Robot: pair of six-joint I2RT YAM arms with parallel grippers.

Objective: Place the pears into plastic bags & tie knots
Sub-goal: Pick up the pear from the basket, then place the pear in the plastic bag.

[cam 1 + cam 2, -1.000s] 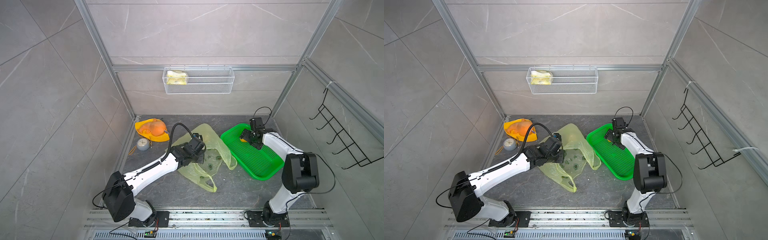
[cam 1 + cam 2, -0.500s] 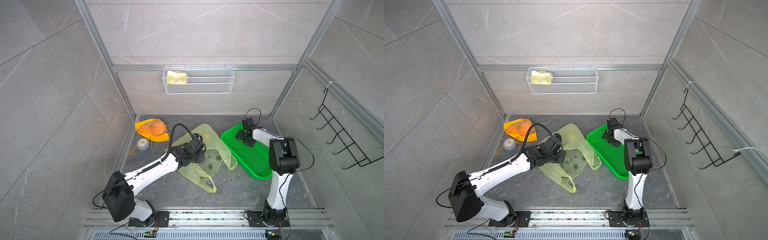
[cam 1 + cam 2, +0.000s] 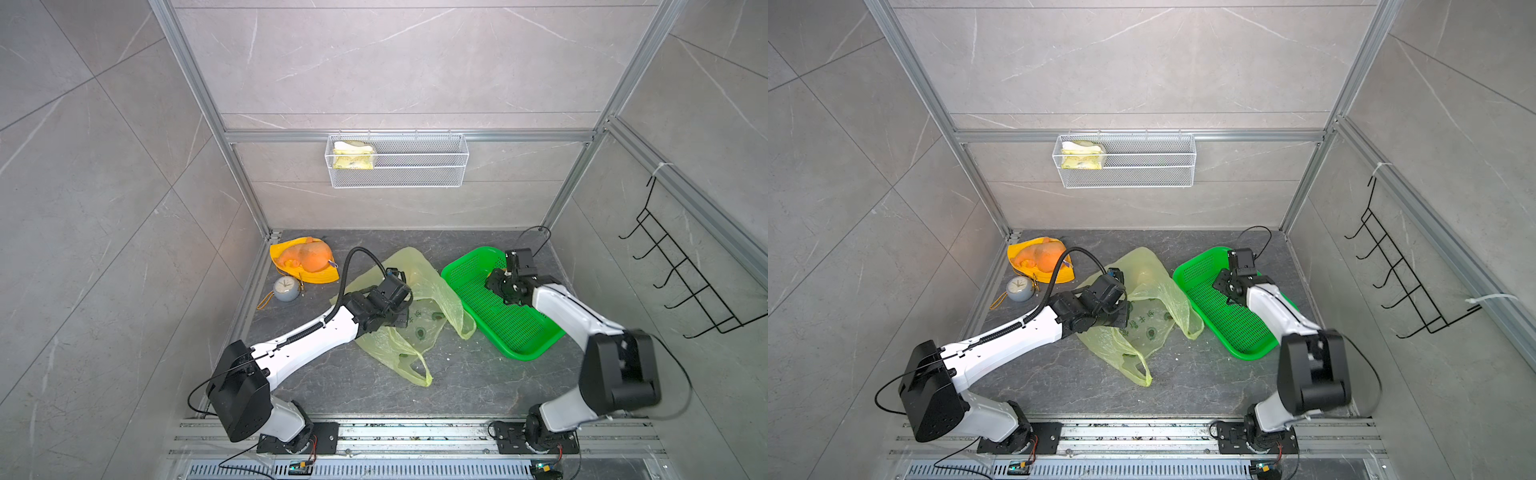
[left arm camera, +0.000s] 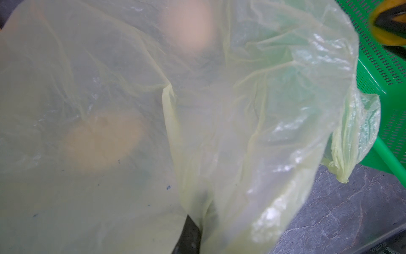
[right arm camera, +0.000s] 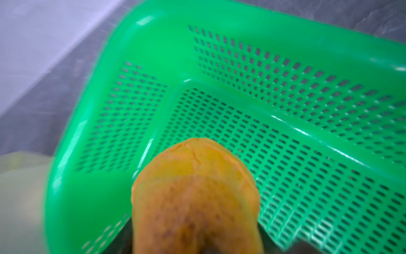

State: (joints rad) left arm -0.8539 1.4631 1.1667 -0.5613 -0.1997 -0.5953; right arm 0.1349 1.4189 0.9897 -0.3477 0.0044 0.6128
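Bag (image 3: 417, 266) holds two pears (image 4: 103, 138); orange pear (image 5: 195, 193) over green basket (image 5: 285, 88)

You see thin translucent yellow-green plastic bag (image 3: 432, 284): crinkled, glossy. Perforated green plastic basket (image 5: 219, 44): smooth, shiny. Orange pear (image 5: 193, 198): matt, speckled, rough. Dark grey stone-look surface (image 3: 457, 390): matt, veined.

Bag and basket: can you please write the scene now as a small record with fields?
bag: yellow-green, beside the basket, handles untied
left gripper: shut on the bag
inside bag: pale pear and yellowish pear, blurred through the film
right gripper: closed on the orange pear, above the basket
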